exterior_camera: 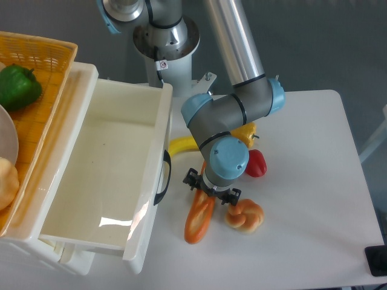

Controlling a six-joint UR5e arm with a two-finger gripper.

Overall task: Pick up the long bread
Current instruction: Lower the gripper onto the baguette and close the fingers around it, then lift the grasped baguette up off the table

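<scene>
The long bread is a slim orange-brown loaf with paler slashes. It lies on the white table, tilted, just right of the drawer front. My gripper points straight down over the loaf's middle. Its black fingers show on either side of the loaf, spread wider than it. The blue wrist hides the fingertips and the loaf's top end. The loaf still rests on the table.
A knotted golden bun lies just right of the loaf. A red pepper, a yellow pepper and a banana sit behind the gripper. An open white drawer stands at the left, with a wicker basket holding a green pepper.
</scene>
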